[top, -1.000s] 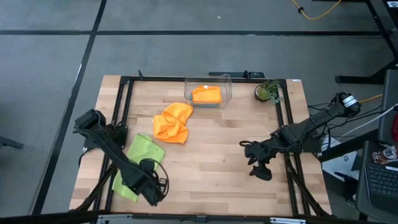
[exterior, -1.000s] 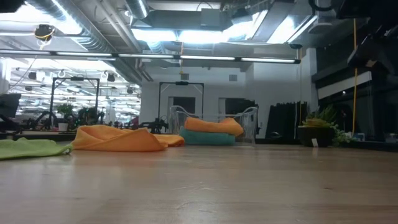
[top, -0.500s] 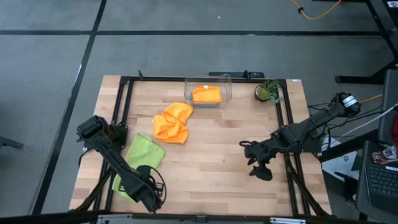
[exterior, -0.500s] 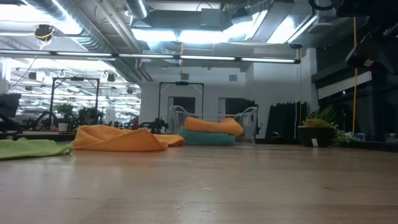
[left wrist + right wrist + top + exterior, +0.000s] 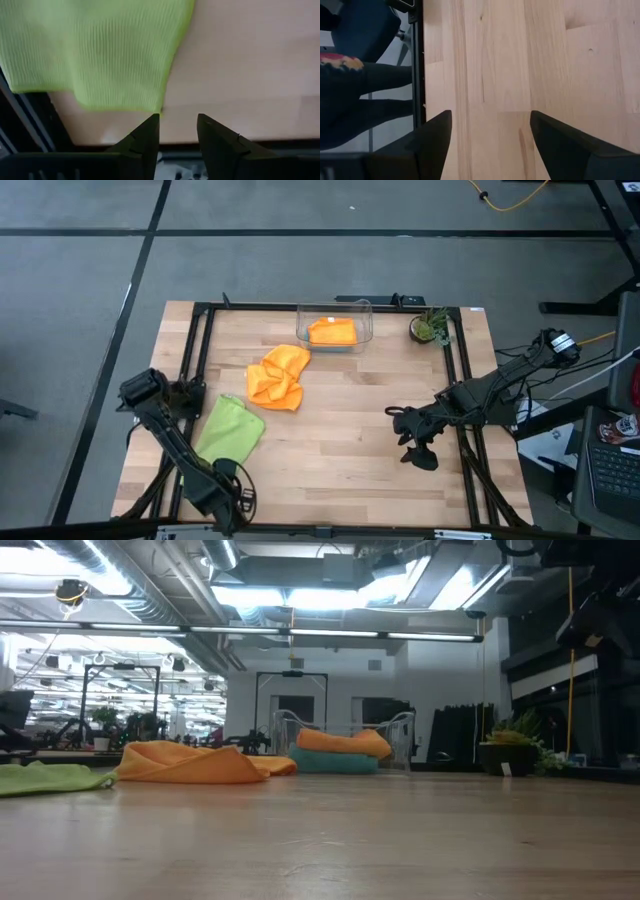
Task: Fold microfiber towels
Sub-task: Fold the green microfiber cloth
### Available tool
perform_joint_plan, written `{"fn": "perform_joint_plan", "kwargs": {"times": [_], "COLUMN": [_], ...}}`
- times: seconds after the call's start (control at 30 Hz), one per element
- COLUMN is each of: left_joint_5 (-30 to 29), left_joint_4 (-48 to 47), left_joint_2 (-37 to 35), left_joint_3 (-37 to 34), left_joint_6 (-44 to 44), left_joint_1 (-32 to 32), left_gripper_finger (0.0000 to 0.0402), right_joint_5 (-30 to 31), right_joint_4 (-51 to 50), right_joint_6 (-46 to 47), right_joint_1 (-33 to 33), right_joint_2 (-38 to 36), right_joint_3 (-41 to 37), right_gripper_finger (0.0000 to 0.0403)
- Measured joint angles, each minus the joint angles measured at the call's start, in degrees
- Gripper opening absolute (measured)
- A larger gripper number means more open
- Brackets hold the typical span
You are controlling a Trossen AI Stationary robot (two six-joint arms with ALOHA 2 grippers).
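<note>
Table (image 5: 340, 440) fills centre of the high view. Bin (image 5: 334, 326) at upper centre of the table, holding a folded towel (image 5: 332, 332); in the low view a second towel (image 5: 335, 763) lies under it, apparently also in the bin. Plant (image 5: 431, 328) to the bin's right. Crumpled towel (image 5: 277, 376) lower left of the bin. Flat towel (image 5: 228, 430) at left, further down. Left gripper (image 5: 228, 502) at lower left, just below that towel. Right gripper (image 5: 412, 442) right of centre, over bare table.

No readable text, label or number shows anywhere
</note>
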Motion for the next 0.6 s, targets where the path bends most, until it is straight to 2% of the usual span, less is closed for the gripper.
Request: {"fn": "perform_joint_plan", "kwargs": {"times": [0.13,0.43,0.6], "left_joint_5": [0.76,2.08,2.77], "left_joint_4": [0.10,2.43,3.25], "left_joint_2": [0.82,7.01,8.46], "left_joint_3": [0.02,0.17,0.26], "left_joint_6": [-0.82,-0.73,-4.23], "left_joint_1": [-1.31,-1.20,-1.16], "left_gripper_finger": [0.0141,0.0224,0.0227], "right_joint_5": [0.00,-0.11,-2.64], "right_joint_4": [-0.01,-0.06,-0.10], "right_joint_6": [0.09,0.04,0.11], "right_joint_1": [-0.02,-0.02,-0.01], "right_joint_2": [0.00,0.00,0.00], "right_joint_3": [0.00,0.00,0.02], "right_gripper_finger": [0.0272,0.0272,0.0272]}}
